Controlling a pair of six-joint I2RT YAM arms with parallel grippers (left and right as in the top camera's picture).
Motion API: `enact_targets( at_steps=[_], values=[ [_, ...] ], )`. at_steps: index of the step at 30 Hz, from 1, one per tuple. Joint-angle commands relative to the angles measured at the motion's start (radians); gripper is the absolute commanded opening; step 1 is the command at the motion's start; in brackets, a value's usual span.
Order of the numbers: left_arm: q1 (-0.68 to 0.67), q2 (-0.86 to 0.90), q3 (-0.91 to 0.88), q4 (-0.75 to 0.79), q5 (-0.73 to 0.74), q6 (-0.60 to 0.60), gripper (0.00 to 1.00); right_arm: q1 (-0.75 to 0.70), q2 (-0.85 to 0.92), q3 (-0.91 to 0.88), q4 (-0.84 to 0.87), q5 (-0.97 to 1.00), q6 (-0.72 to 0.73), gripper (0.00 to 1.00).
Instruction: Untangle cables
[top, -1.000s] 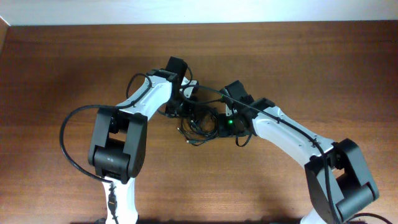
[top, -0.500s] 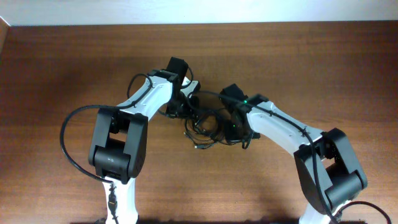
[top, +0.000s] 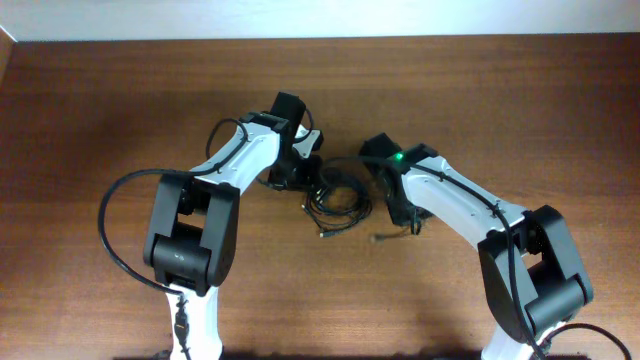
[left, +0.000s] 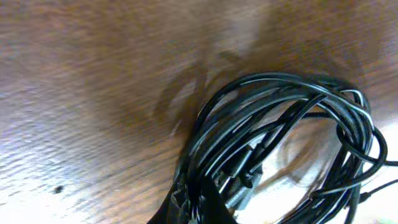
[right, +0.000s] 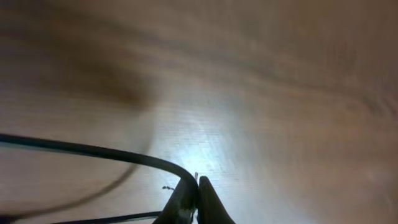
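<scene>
From overhead, the cables (top: 338, 200) lay as a small loose tangle of thin black loops on the brown wooden table (top: 120, 90), near its middle and between the two arms. The left gripper (top: 303, 178) reached down at the tangle's left edge, touching it. The right gripper (top: 408, 218) sat just right of the tangle, and one thin cord (top: 392, 234) trailed from it to a small plug end (top: 378, 240) lying on the wood. How far either one was open could not be told from this height.

In the left wrist view, the cables (left: 249, 152) filled the right half of the frame as a ring of many overlapping black strands, with a few small plugs in the middle of the coil. The left gripper (left: 193, 202) showed only as dark tips at the bottom edge – closed together with the lower-left part of the bundle running in between them. The picture was blurred, so which strands were pinched could not be told.

In the right wrist view, the right gripper (right: 196, 193) had its tips pressed together at the bottom edge, clamped on the cord (right: 93, 150) – two black lines running in from the left above the blurred tabletop (right: 280, 93).
</scene>
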Motion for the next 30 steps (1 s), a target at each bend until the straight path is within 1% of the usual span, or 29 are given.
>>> enact_targets(
  at_steps=[1, 4, 5, 8, 9, 10, 11, 12, 13, 14, 15, 16, 17, 19, 20, 21, 22, 24, 25, 26, 27, 28, 29, 30],
  values=[
    [0.016, 0.009, -0.001, 0.002, -0.053, -0.009, 0.01, -0.009, -0.002, 0.002, 0.048, -0.102, -0.018, 0.04],
    [0.015, 0.009, -0.001, 0.002, -0.052, -0.009, 0.01, -0.009, -0.002, 0.002, 0.099, -0.290, -0.141, 0.04],
    [0.016, 0.009, -0.001, 0.002, -0.051, -0.009, 0.01, -0.009, -0.002, 0.002, 0.099, -0.323, -0.163, 0.04],
    [0.016, 0.009, -0.001, 0.002, -0.051, -0.008, 0.01, -0.009, -0.002, 0.002, 0.051, -0.357, -0.245, 0.04],
    [0.015, 0.009, -0.001, 0.002, -0.051, -0.009, 0.01, -0.009, -0.002, 0.002, 0.024, -0.357, -0.276, 0.06],
    [0.015, 0.009, -0.001, 0.002, -0.051, -0.008, 0.01, -0.009, -0.002, 0.002, -0.001, -0.357, -0.304, 0.18],
    [0.015, 0.009, -0.001, 0.002, -0.051, -0.009, 0.01, -0.009, -0.002, 0.002, -0.009, -0.357, -0.309, 0.33],
    [0.015, 0.009, -0.001, 0.002, -0.051, -0.008, 0.01, -0.009, -0.002, 0.002, -0.008, -0.357, -0.299, 0.58],
    [0.015, 0.009, -0.001, 0.002, -0.051, -0.009, 0.01, -0.009, -0.002, 0.002, -0.004, -0.370, -0.271, 0.67],
    [0.015, 0.009, -0.001, 0.002, -0.051, -0.008, 0.02, -0.009, -0.002, 0.002, -0.002, -0.420, -0.228, 0.71],
    [0.016, 0.009, -0.001, 0.002, -0.051, -0.008, 0.02, -0.009, -0.002, 0.002, -0.010, -0.510, -0.169, 0.73],
    [0.015, 0.009, -0.001, 0.002, -0.051, -0.008, 0.02, -0.009, -0.002, 0.002, -0.018, -0.558, -0.109, 0.75],
    [0.016, 0.009, -0.001, 0.002, -0.051, -0.008, 0.02, -0.009, -0.001, -0.001, -0.025, -0.589, -0.010, 0.75],
    [0.015, 0.009, -0.001, 0.002, -0.051, -0.009, 0.02, -0.006, -0.001, -0.015, -0.026, -0.605, 0.145, 0.74],
    [0.015, 0.009, -0.001, 0.002, -0.051, -0.009, 0.02, -0.002, -0.001, -0.026, -0.014, -0.614, 0.189, 0.74],
    [0.015, 0.009, -0.001, 0.002, -0.051, -0.009, 0.02, 0.002, -0.001, -0.034, 0.008, -0.644, 0.191, 0.74],
    [0.015, 0.009, -0.001, 0.002, -0.051, -0.009, 0.02, 0.012, -0.001, -0.038, 0.040, -0.737, 0.156, 0.73],
    [0.016, 0.009, -0.001, 0.001, -0.051, -0.009, 0.03, 0.020, -0.001, -0.037, 0.060, -0.840, 0.098, 0.65],
    [0.015, 0.009, -0.001, 0.001, -0.051, -0.009, 0.03, 0.023, -0.001, -0.038, 0.060, -0.888, 0.086, 0.58],
    [0.015, 0.009, -0.001, 0.001, -0.051, -0.009, 0.03, 0.031, -0.001, -0.038, 0.060, -0.895, 0.083, 0.47],
    [0.015, 0.009, -0.001, 0.001, -0.051, -0.009, 0.03, 0.037, -0.001, -0.038, 0.065, -0.892, 0.083, 0.39],
    [0.015, 0.009, -0.001, 0.001, -0.051, -0.009, 0.03, 0.045, -0.001, -0.038, 0.074, -0.887, 0.083, 0.34],
    [0.015, 0.009, -0.001, 0.001, -0.051, -0.009, 0.03, 0.051, -0.001, -0.040, 0.090, -0.880, 0.084, 0.31],
    [0.015, 0.009, -0.001, 0.001, -0.051, -0.009, 0.03, 0.058, -0.001, -0.044, 0.112, -0.847, 0.119, 0.30]
  ],
)
